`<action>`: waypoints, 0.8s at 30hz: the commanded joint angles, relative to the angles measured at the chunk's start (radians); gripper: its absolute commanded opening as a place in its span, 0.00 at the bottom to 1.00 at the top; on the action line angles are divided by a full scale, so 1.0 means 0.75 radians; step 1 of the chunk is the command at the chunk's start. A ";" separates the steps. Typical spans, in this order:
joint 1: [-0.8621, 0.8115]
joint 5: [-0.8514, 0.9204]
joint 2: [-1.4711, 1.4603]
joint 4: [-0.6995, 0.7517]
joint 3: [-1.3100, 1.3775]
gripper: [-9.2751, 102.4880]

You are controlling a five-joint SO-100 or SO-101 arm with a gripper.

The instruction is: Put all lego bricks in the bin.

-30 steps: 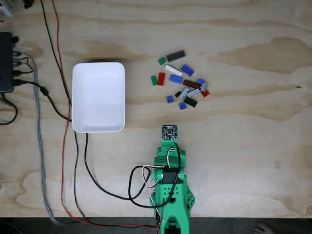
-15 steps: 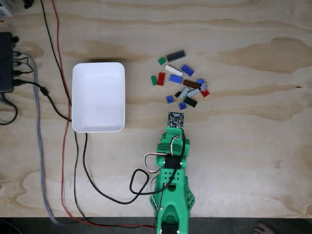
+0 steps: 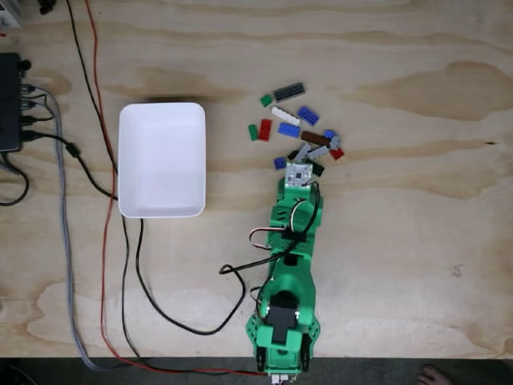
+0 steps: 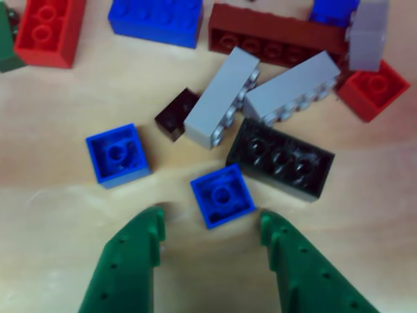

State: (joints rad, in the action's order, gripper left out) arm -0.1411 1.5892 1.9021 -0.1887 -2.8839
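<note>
Gripper (image 4: 210,225) is being held partly open, nothing clasped. Small blue brick (image 4: 222,195) is lying just ahead of the gap, roughly centred btwn tips, square so no long axis, w/ black brick (image 4: 281,158) crowding its far side. Bin (image 3: 161,160) is sitting twd table's left edge, w/o bricks.

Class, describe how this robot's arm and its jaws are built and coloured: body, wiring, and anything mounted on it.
The arm is bright green plastic with black motor blocks set into it. Loose black, white and red wires loop out beside its middle. A small square circuit board sits at its tip. The gripper has two dark green tapering jaws dotted with small holes.
</note>
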 commanded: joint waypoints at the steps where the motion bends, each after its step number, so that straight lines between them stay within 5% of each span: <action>1: -0.096 0.078 -0.196 -0.215 0.029 0.23; 6: -0.086 0.106 -0.205 -0.221 0.031 0.08; 10: -0.076 0.108 -0.088 -0.049 0.018 0.08; 18: 0.088 -0.194 0.421 0.849 0.274 0.08; 24: 0.315 -0.569 0.567 1.507 0.859 0.08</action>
State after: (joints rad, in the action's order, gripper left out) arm -0.0199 1.3484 2.2120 0.6044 -2.5249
